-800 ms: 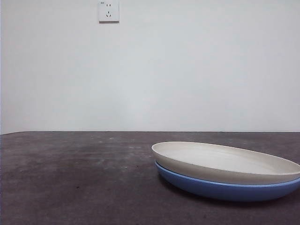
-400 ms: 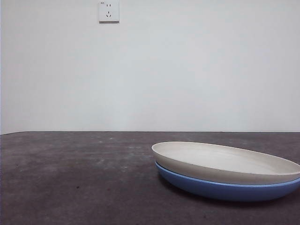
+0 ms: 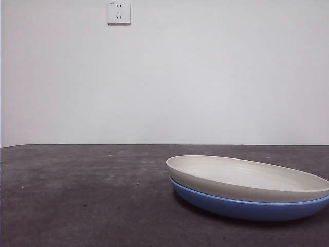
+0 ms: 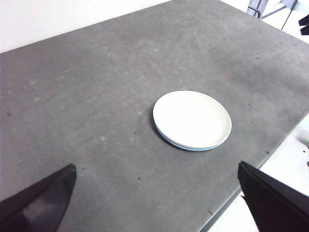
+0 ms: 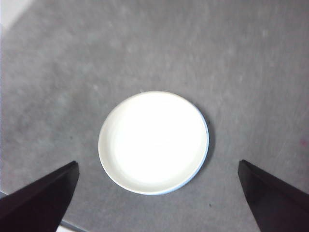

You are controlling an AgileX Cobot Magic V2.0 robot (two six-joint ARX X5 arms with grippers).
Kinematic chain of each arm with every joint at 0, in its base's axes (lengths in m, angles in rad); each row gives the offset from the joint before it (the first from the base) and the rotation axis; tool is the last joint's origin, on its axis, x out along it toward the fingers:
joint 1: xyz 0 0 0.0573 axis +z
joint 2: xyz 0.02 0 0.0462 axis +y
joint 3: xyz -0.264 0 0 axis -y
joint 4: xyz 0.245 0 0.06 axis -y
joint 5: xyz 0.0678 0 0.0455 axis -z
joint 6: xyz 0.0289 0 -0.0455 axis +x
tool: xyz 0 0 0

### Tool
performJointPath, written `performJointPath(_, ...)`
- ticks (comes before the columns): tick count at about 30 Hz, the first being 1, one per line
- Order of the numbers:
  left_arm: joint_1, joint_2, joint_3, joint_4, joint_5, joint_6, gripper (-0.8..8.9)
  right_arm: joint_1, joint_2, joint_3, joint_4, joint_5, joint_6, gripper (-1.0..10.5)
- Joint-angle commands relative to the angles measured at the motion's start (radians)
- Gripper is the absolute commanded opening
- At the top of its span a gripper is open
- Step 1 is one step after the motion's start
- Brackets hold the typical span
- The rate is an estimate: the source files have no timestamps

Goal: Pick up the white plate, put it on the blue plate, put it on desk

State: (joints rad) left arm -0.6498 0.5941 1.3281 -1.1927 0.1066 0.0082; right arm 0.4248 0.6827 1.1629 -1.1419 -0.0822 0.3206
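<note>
The white plate lies nested on the blue plate at the right of the desk. Only a thin blue rim shows under it in the wrist views: white plate over blue plate, and white plate over blue plate. My left gripper hangs open, high above the desk and well back from the stack. My right gripper is open too, high above the plates, which lie between its jaws in its own view. Neither touches a plate.
A white wall with a socket stands behind the desk. The desk edge runs close to the plates on one side, with white floor beyond. A metal frame shows past the far corner.
</note>
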Motion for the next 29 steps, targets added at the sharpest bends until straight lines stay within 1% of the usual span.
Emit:
performJointPath(1, -0.011, 0.003, 0.011, 0.01, -0.002, 0.019, 6.26, 0.003, 0.083, 0.017, -0.006, -0.003, 0.04, 6.1)
performJointPath(3, -0.013, 0.003, 0.011, 0.01, -0.002, 0.021, 6.26, -0.003, 0.151, 0.017, -0.019, -0.004, 0.039, 6.1)
performJointPath(5, -0.013, 0.003, 0.011, 0.009, -0.002, 0.029, 6.26, -0.014, 0.217, 0.017, -0.031, -0.024, 0.031, 6.1)
performJointPath(6, -0.013, 0.003, 0.011, 0.008, -0.002, 0.029, 6.26, -0.024, 0.257, 0.017, -0.035, -0.051, 0.025, 6.1)
performJointPath(9, -0.013, 0.003, 0.011, 0.007, -0.002, 0.03, 6.26, -0.064, 0.367, 0.017, -0.037, -0.158, -0.022, 6.1)
performJointPath(11, -0.013, 0.003, 0.011, 0.006, -0.002, 0.033, 6.26, -0.094, 0.442, 0.017, -0.03, -0.204, -0.059, 6.1)
performJointPath(18, -0.013, 0.003, 0.011, 0.005, -0.002, 0.036, 6.26, -0.185, 0.667, 0.017, 0.021, -0.214, -0.172, 6.1)
performJointPath(26, -0.013, 0.003, 0.011, 0.005, -0.002, 0.037, 6.26, -0.241, 0.859, 0.017, 0.076, -0.22, -0.233, 6.1)
performJointPath(29, -0.013, 0.004, 0.011, 0.006, -0.002, 0.037, 6.26, -0.249, 0.912, 0.017, 0.109, -0.259, -0.245, 6.1)
